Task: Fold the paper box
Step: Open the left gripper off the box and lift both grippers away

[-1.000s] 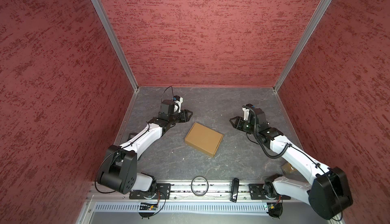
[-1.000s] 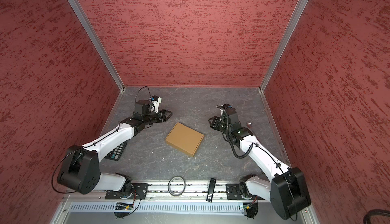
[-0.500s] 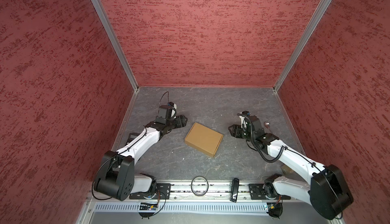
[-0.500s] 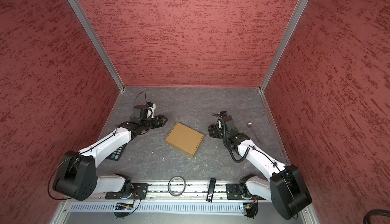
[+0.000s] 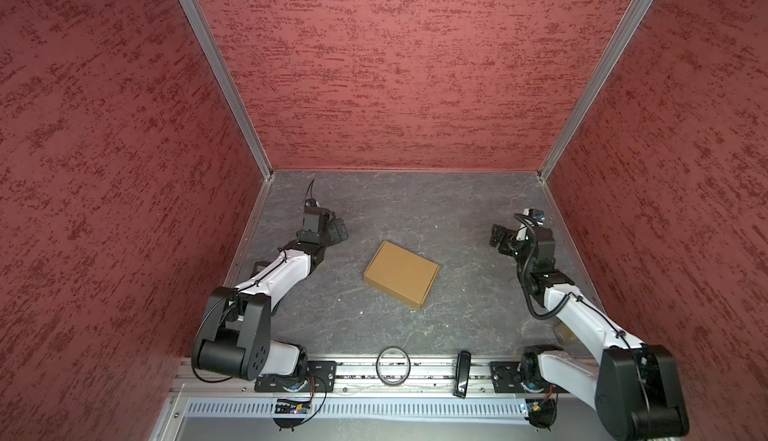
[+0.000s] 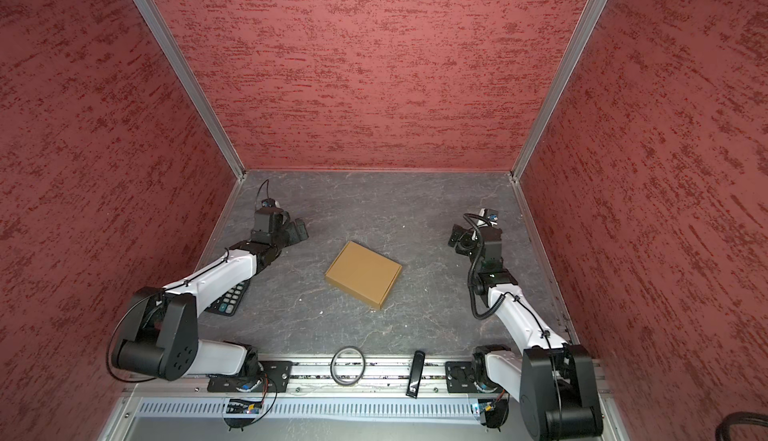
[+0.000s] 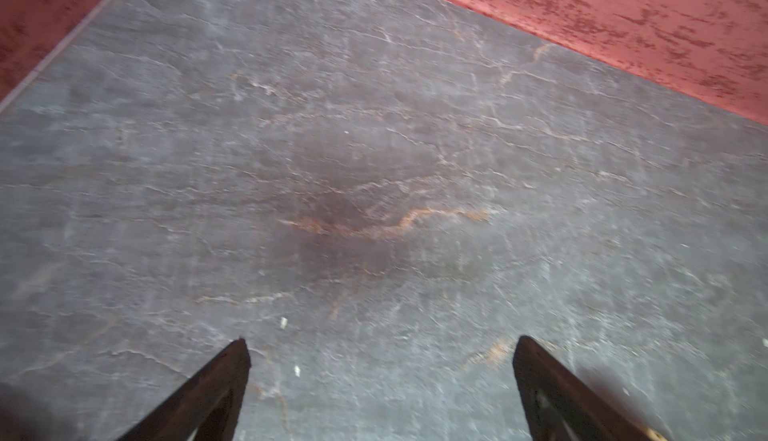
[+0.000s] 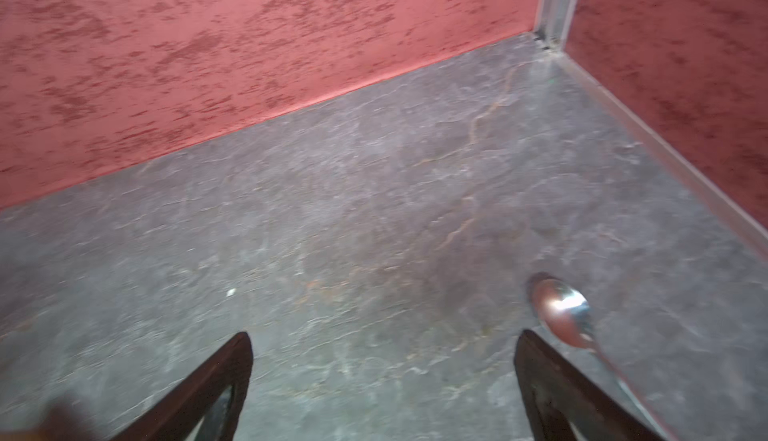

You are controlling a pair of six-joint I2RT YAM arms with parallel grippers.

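Grey stone-look worktop [image 5: 415, 210] inside red walls [image 5: 395, 65]. Paper box [image 5: 401, 273] [image 6: 363, 273] folded shut, lying flat mid-worktop, skewed, well apart from both hands. Calculator [image 6: 228, 299] partly hidden under left arm. Left hand [image 5: 338, 229] [image 7: 380, 341] left of box, fingers spread wide, nothing between. Right hand [image 5: 496, 235] [image 8: 382, 337] far right, fingers spread wide, empty. Spoon [image 8: 561, 310] on worktop beside right hand's finger.

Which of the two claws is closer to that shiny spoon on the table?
Right. The spoon lies just beside the open right gripper, outside its jaws. The left gripper sits far across the table, with the paper box between them.
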